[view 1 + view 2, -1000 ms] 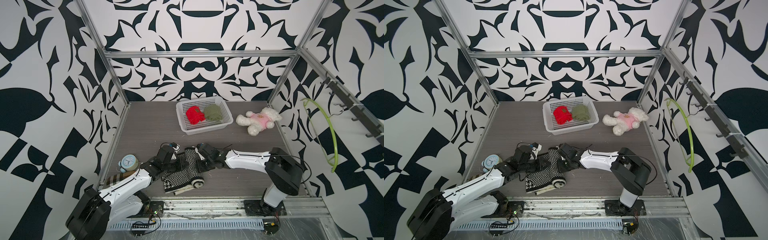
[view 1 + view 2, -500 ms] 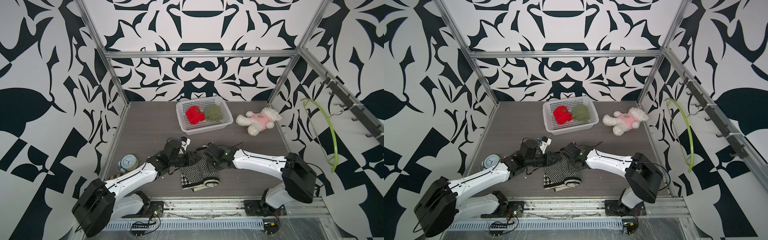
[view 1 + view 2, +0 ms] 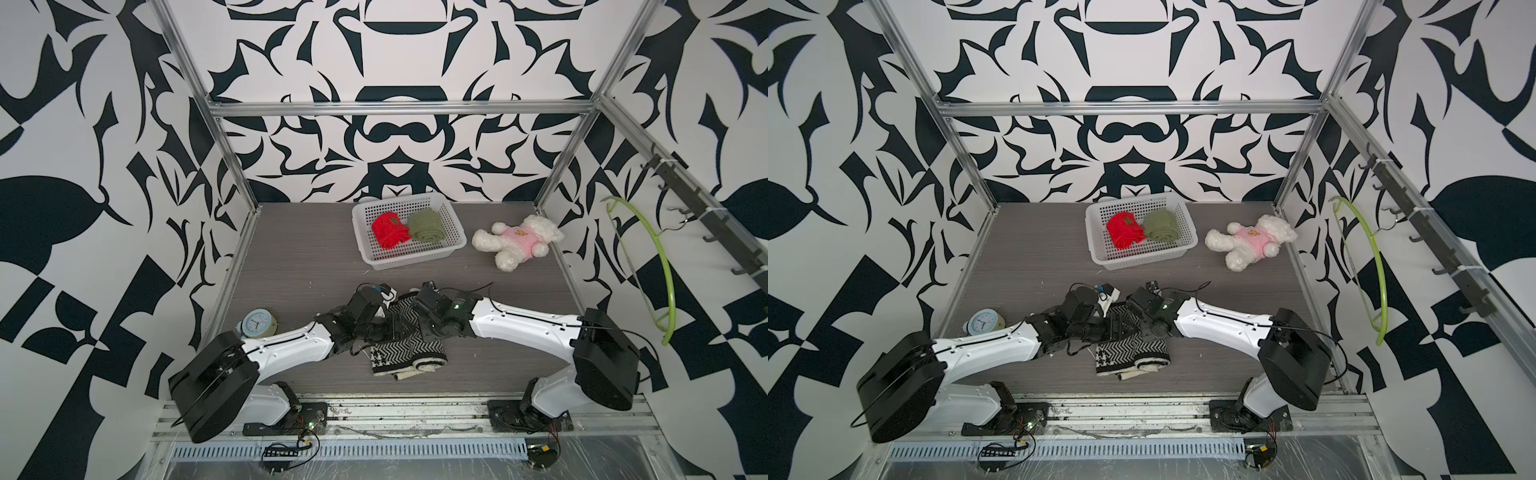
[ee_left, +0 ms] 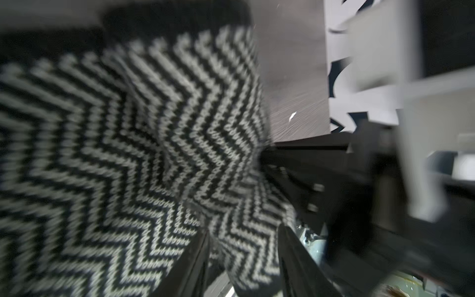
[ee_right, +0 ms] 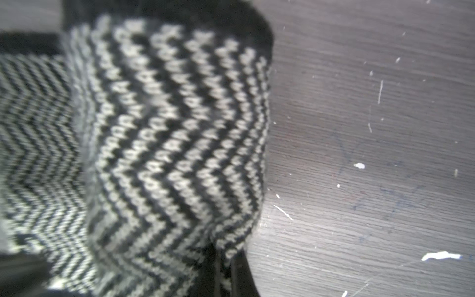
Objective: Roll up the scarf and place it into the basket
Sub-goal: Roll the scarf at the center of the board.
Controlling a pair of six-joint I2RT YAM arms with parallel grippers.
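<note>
The scarf, black and white zigzag knit, lies part rolled near the table's front edge in both top views. My two grippers meet over its far end. A fold of the scarf lies loose between the parted fingers of my open left gripper. The right gripper is shut on the scarf's edge, and its tips are buried in the knit. The white perforated basket stands at the back of the table, well apart from both arms.
Inside the basket lie a red roll and an olive green roll. A white plush bear in pink lies right of it. A small clock stands by the left arm. A green hanger hangs on the right wall.
Both arms and the scarf have shifted to the right along the front of the table. The left gripper has gone from shut to open. The right gripper stays shut on the scarf.
</note>
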